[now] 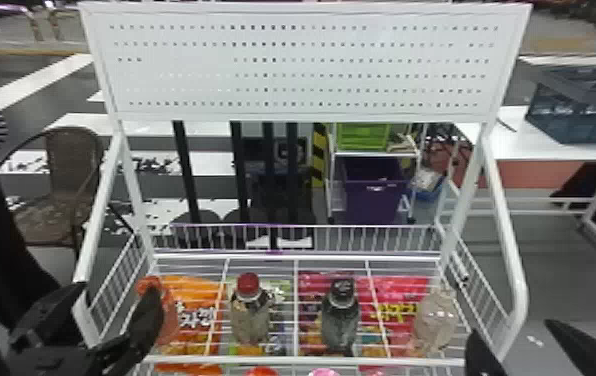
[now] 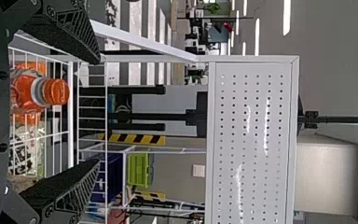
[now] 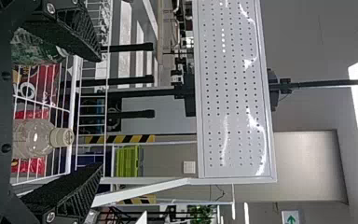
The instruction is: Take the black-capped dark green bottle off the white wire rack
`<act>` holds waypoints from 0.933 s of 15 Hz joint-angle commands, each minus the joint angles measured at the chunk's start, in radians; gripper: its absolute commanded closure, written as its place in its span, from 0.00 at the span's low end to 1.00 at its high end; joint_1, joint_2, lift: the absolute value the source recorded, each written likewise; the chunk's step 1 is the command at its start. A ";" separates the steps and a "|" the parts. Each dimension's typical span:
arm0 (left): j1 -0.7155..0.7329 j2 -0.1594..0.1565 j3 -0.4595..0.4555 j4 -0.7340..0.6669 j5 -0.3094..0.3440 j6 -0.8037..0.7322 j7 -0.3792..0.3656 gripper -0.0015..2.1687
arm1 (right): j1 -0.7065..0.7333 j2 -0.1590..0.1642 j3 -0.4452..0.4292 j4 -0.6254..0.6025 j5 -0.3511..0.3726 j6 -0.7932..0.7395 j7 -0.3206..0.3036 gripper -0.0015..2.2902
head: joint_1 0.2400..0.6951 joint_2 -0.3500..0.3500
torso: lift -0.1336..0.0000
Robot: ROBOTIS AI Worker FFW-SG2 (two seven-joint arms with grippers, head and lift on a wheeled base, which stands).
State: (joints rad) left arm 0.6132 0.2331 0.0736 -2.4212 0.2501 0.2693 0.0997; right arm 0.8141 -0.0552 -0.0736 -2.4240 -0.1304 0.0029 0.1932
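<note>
Wire rack (image 1: 287, 360) has gaps beside the green bottle (image 1: 340, 324), both jaws spread near edges.

On the wire rack (image 1: 307, 359), left to right, stand the first bottle (image 1: 167, 320), second bottle (image 1: 250, 320), third bottle (image 1: 340, 322) and fourth bottle (image 1: 434, 322). A panel (image 1: 302, 67) rises behind them; a chair (image 1: 69, 160) stands beyond, leftward, and a crate (image 1: 582, 107) beyond, rightward.

On the white wire rack (image 1: 282, 360) stands the black-capped dark green bottle (image 1: 340, 322); left of it, a red-capped bottle (image 1: 250, 320), then an orange bottle (image 1: 169, 322); right, a clear bottle (image 1: 433, 325).
</note>
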 commanded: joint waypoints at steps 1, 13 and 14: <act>0.003 0.000 0.000 -0.001 0.000 0.000 0.000 0.07 | 0.007 -0.002 0.000 0.008 0.000 -0.016 0.000 0.04 | 0.57 0.50 | 1.00; 0.008 0.000 -0.002 -0.001 -0.006 0.000 -0.003 0.07 | -0.041 -0.003 0.055 0.191 0.044 -0.191 0.000 0.05 | 0.57 0.50 | 1.00; 0.008 0.000 -0.002 -0.001 -0.009 0.000 0.000 0.07 | -0.065 -0.003 0.072 0.266 0.054 -0.246 0.000 0.05 | 0.57 0.50 | 1.00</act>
State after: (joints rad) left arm 0.6212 0.2331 0.0721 -2.4232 0.2432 0.2693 0.0968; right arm 0.7807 -0.0586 -0.0273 -2.2572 -0.0930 -0.1649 0.1932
